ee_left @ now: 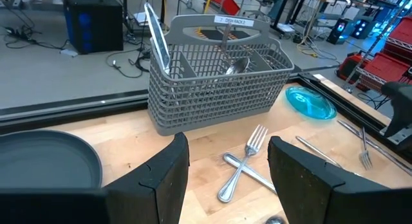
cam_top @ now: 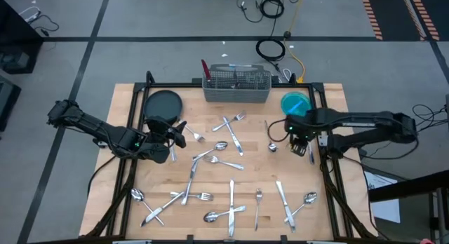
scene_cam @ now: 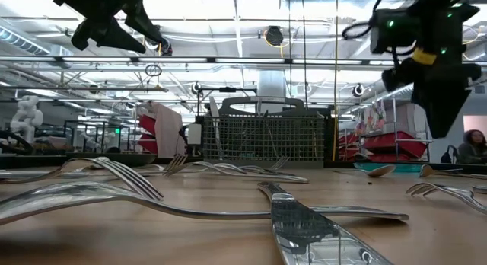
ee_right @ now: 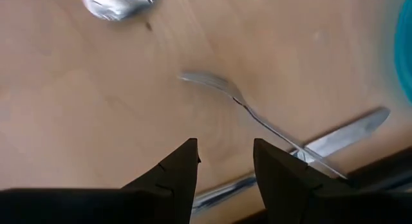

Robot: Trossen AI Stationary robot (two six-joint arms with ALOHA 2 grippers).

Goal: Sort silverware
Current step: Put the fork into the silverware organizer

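Nearest the low camera lies a table knife (scene_cam: 319, 234), blade toward the lens, with a spoon crossing under it. Largest is the wooden table (cam_top: 231, 181); against its back edge stands one grey wire-mesh caddy (cam_top: 236, 85) with a few pieces already standing in it. One dark round plate (cam_top: 163, 104) sits by the back left corner and one blue dish (cam_top: 295, 104) by the back right. The silverware (cam_top: 224, 163), roughly twenty forks, spoons and knives, is scattered over the middle and front, several crossed; an exact count by kind cannot be made. The left gripper (cam_top: 175, 135) hovers near the plate, fingers spread, empty. The right gripper (ee_right: 222, 166) hangs over a knife (ee_right: 244, 111) near the right edge, fingers parted, touching nothing.
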